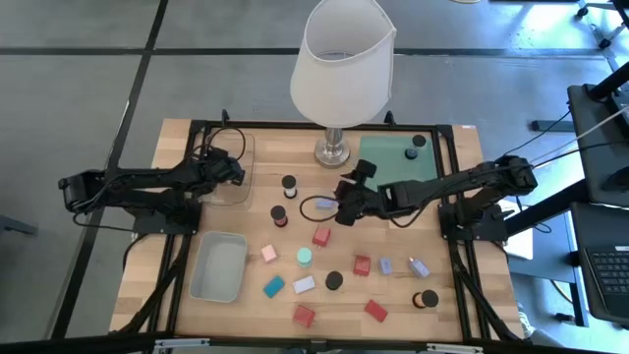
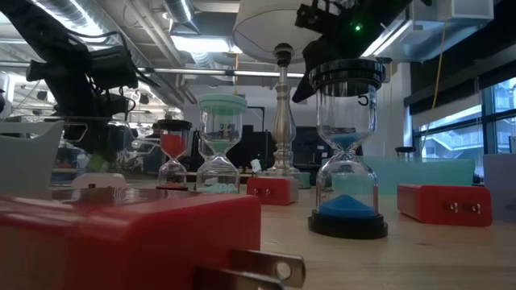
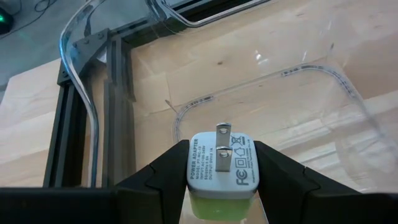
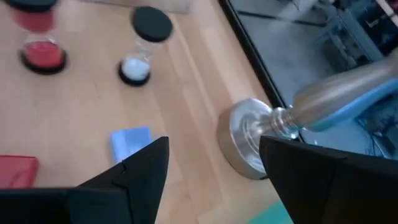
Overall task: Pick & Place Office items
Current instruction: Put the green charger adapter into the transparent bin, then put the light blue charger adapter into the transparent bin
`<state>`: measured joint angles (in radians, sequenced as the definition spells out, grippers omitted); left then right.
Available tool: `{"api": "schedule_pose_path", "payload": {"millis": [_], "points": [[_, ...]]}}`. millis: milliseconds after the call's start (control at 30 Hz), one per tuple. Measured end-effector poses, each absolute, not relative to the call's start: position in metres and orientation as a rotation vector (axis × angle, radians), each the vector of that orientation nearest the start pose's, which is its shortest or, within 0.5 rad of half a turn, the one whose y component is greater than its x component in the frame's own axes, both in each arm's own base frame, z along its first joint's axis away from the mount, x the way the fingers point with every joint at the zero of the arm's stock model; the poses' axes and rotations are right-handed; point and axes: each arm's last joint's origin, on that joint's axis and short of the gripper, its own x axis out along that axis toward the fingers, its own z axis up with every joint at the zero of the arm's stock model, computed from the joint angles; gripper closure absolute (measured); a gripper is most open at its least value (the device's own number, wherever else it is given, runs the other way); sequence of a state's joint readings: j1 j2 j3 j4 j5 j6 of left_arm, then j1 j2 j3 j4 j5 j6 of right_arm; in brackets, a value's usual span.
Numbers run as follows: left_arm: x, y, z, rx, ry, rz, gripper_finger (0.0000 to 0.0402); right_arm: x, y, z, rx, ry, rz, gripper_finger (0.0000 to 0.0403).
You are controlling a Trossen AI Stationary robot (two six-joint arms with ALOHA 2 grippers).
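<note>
My left gripper [image 1: 234,169] is over the clear tray [image 1: 246,189] at the table's far left, shut on a light-green plug adapter [image 3: 221,168] with a white pronged face. My right gripper [image 1: 344,210] hangs open near the table's middle, close to the lamp base [image 4: 247,144], with nothing between its fingers [image 4: 149,163]. Below it lie a blue block [image 4: 130,142], a red-sand hourglass [image 4: 38,38] and a white-sand hourglass [image 4: 142,45]. Red, pink, teal and lavender blocks and black- and mint-capped hourglasses stand spread over the table's near half. My left gripper pinches the adapter between its two fingers [image 3: 174,163], one on each narrow side [image 3: 194,167]. The fingers slant down from the table's left side. The pronged face [image 3: 222,149] points back at the wrist. The adapter's lower end is hidden, so whether it touches the tray floor cannot be told.
The white-shaded lamp [image 1: 341,69] stands at the far middle, the green mat [image 1: 393,169] with one small hourglass to its right. A grey-blue bin [image 1: 218,267] sits near left. Black frame rails [image 1: 187,236] run along both table sides.
</note>
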<state>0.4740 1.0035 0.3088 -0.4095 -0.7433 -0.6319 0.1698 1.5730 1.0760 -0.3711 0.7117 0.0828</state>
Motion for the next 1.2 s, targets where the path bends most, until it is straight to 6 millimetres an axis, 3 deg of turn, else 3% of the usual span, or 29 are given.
{"api": "schedule_pose_path", "payload": {"millis": [567,900,1200], "points": [[0.122,0.085,0.141,-0.358,0.727,1.394,0.0192,0.323,0.051,0.231,-0.123,0.840,-0.104,0.0150],[0.144,0.091,0.192,-0.366,0.600,1.250,0.0190,0.323,0.053,0.230,-0.105,0.844,-0.064,0.0149],[0.172,0.069,0.226,-0.352,0.409,0.979,0.0208,0.324,0.053,0.232,-0.101,0.820,-0.064,0.0149]]}}
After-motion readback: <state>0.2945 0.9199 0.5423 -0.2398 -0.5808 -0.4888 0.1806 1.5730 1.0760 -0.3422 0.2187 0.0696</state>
